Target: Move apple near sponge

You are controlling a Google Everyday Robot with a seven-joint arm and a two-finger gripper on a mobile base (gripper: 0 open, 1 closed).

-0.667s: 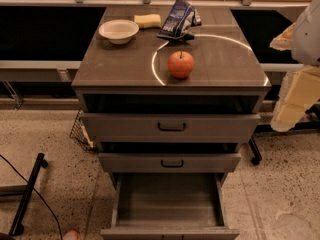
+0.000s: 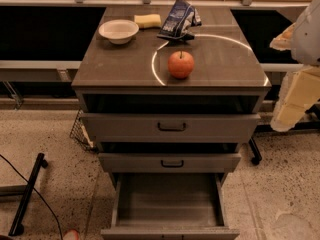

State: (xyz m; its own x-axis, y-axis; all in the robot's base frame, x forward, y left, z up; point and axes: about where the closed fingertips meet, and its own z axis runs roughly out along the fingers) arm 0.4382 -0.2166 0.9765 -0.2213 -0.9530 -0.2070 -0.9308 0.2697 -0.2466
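The red-orange apple (image 2: 180,64) stands upright on the dark cabinet top (image 2: 120,64), near the front middle, inside a bright curved light reflection. The pale yellow sponge (image 2: 148,20) lies at the back of the top, between the white bowl (image 2: 118,31) and the dark blue-and-white snack bag (image 2: 179,18). My gripper (image 2: 296,100) and arm hang at the right edge of the view, off the cabinet's right side and level with its front edge, well apart from the apple. It holds nothing that I can see.
The cabinet has three drawers; the bottom drawer (image 2: 169,204) is pulled out and empty. A wire basket (image 2: 82,132) sits on the floor at the cabinet's left. A black stand leg and cable (image 2: 27,194) lie on the floor at the lower left.
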